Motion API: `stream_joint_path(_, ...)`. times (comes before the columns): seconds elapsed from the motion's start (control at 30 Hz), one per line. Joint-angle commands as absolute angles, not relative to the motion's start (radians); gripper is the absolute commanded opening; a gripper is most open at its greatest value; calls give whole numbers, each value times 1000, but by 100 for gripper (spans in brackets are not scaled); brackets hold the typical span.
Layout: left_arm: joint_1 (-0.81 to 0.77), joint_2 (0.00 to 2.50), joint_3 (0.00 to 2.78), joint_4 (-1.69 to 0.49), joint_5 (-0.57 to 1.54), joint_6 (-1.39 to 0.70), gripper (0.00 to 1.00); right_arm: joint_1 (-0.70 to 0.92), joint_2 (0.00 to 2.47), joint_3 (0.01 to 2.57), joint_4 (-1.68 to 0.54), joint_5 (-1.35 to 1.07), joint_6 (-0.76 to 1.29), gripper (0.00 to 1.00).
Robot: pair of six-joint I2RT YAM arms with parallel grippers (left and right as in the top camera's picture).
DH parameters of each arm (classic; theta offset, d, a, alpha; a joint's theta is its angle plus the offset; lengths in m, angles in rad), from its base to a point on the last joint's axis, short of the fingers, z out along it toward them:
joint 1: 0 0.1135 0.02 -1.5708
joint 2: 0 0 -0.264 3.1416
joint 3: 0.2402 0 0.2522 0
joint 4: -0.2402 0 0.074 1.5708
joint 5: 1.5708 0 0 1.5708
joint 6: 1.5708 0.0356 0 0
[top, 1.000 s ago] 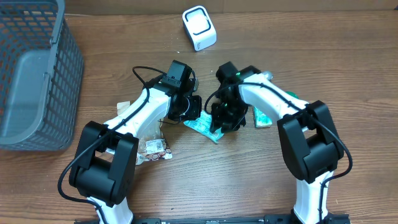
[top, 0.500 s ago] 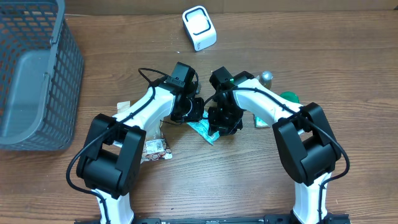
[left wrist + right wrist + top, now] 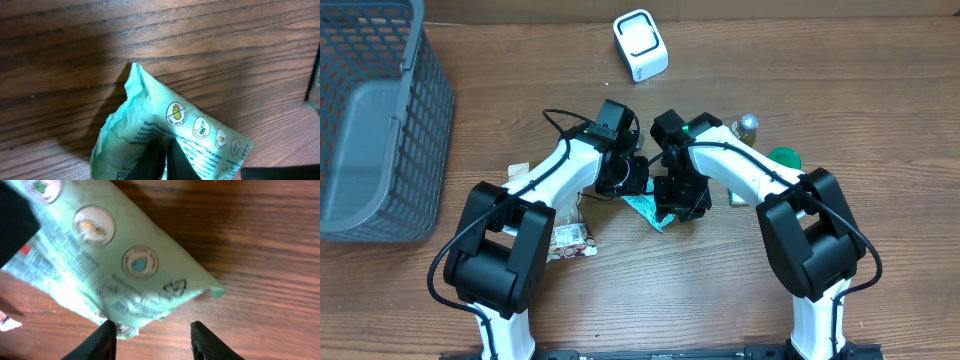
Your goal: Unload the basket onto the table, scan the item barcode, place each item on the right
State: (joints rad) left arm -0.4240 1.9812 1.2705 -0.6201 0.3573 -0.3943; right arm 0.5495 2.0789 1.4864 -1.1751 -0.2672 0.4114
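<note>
Step in hand, as I judge it: orienting the green pouch (image 3: 647, 207) at mid-worktop (image 3: 880, 120), toward 6 o'clock of the white scanner (image 3: 640, 45).

Left gripper (image 3: 161, 162): jaws closed, pinching the pouch's lower edge.

Right gripper (image 3: 159, 341): jaws part open, bare wood between them, pouch edge at one side, nothing clamped.

Next move calls for finding the barcode face, then carrying it toward 12 o'clock.

Dark brown wood-grain table (image 3: 890, 90) across the whole overhead view, grain running left to right. Grey mesh basket (image 3: 432, 110) standing at far left edge. Black rail (image 3: 660, 353) along near edge. Even light, faint sheen on wood; soft dark shadows on boards in wrist views.
</note>
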Motion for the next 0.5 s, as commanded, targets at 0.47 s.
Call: stream_joint_path(0.47, -430, 2053, 1258, -608, 303, -407, 12, 561, 2009, 1451, -1065, -242, 354, 45)
